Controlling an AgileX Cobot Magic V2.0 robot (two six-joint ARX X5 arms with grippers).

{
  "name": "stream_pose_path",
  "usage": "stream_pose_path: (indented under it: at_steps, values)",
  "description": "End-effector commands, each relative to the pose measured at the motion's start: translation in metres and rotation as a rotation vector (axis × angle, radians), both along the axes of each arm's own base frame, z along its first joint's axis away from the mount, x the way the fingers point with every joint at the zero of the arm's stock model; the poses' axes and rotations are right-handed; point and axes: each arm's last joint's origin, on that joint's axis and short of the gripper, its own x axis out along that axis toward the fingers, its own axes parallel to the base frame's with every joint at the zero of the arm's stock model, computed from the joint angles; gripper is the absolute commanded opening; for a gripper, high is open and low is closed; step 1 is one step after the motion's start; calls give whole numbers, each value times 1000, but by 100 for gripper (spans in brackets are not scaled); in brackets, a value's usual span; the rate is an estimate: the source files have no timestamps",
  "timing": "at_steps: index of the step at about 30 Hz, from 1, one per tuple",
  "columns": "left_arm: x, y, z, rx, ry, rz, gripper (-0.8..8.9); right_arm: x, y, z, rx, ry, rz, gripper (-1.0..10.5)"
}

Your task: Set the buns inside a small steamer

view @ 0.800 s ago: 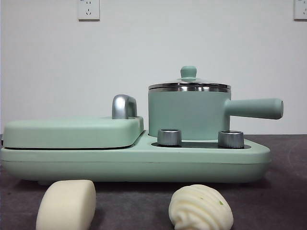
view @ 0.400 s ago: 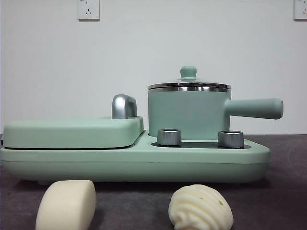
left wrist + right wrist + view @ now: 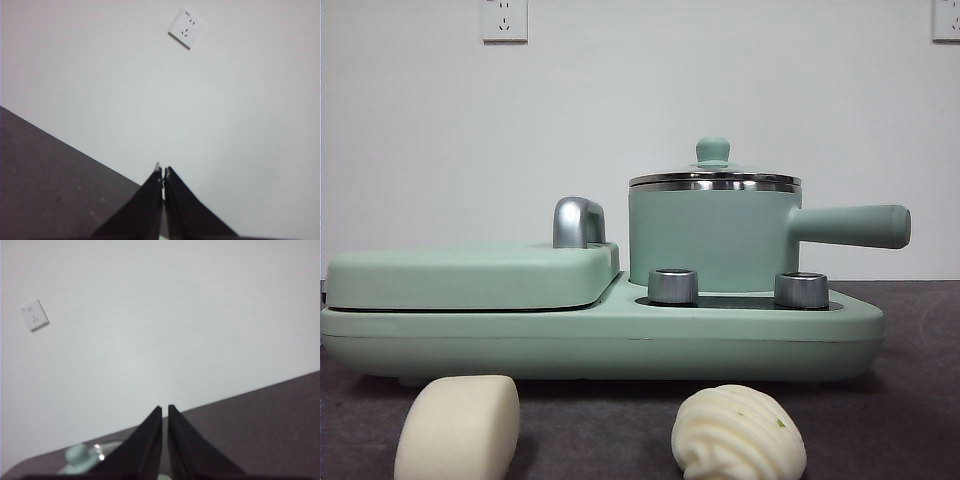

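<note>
Two cream-white buns lie on the dark table in the front view: a smooth block bun at the near left and a ridged swirled bun with a green fleck at the near right. Behind them the small steamer, a mint-green pot with a steel rim and a long side handle, stands on the cooker with its glass lid and green knob on. The knob also shows in the right wrist view. My left gripper and right gripper are both shut, held up facing the wall, away from the buns.
The mint-green cooker base spans most of the table, with a flat griddle lid and its chrome handle on the left and two steel dials in front of the pot. White wall with sockets behind.
</note>
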Motion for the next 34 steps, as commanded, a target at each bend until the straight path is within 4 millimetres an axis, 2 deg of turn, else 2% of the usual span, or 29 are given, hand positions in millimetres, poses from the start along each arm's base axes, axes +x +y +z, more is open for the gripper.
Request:
stream_pose_path:
  at_steps: [1,6,11,15,19,22,26,34]
  values:
    - [-7,0,27,40,24,11,7,-8,0,21,-6,14,1,18]
    - [-8,-2,70,150,128,-24,8,-16,1,51,-60,80,24,18]
    - [-3,-4,112,224,184,-107,9,-16,1,80,-104,130,39,18]
    - [10,-6,142,259,220,-177,9,-7,3,103,-130,180,93,18]
    - [28,-8,162,301,264,-285,9,8,6,123,-160,274,178,18]
    - [42,-10,171,362,313,-363,9,22,8,133,-218,343,260,18]
    - [61,-15,172,491,358,-481,8,41,11,138,-354,383,371,18]
    - [84,-36,146,760,446,-707,8,67,28,117,-664,446,520,19]
